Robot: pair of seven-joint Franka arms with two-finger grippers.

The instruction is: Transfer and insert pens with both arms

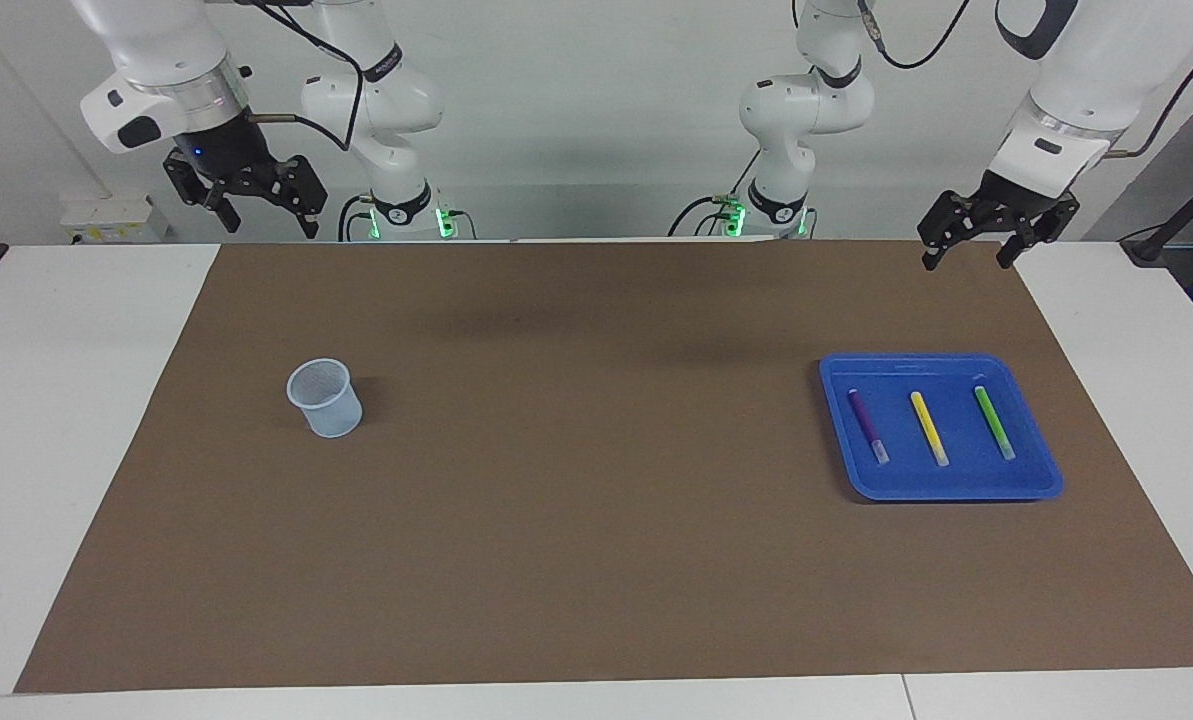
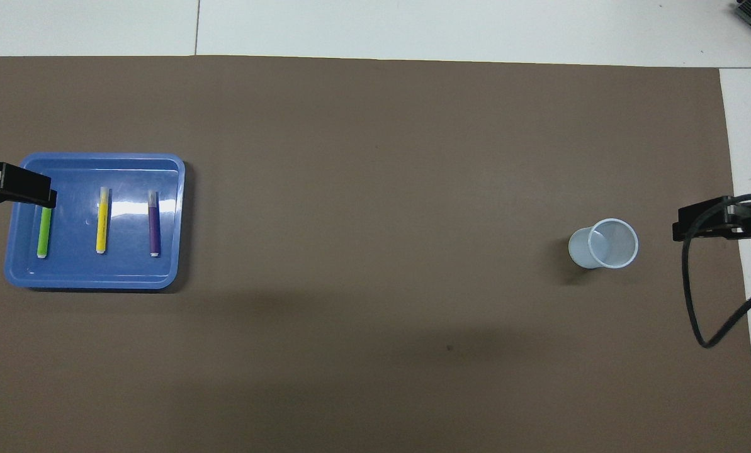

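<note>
brown paper (image 1: 596, 560) covers most of a white table (image 1: 86, 420), with a pale wall at the robots' end. toward the left arm's end of the table sits a blue tray (image 1: 941, 488), and the three pens lie in it side by side, apart from one another, each flat on the tray floor — the purple pen (image 1: 867, 426) on the side toward the middle of the table, the yellow pen (image 1: 929, 427) in the middle, the green pen (image 1: 994, 422) on the side toward the table's end. their whitish tips point away from the robots. toward the right arm's end, well apart from the tray, a pale blue cup (image 1: 326, 398) stands upright on the paper with its mouth open upward.

both arms wait, raised. the left gripper (image 1: 971, 255) hangs in the air high over the tray's end of the table, its fingers spread and holding nothing. the right gripper (image 1: 268, 215) hangs high over the corner of the paper at its own end of the table, fingers also spread and empty — a black cable (image 2: 696, 296) loops down from it in the overhead view.
</note>
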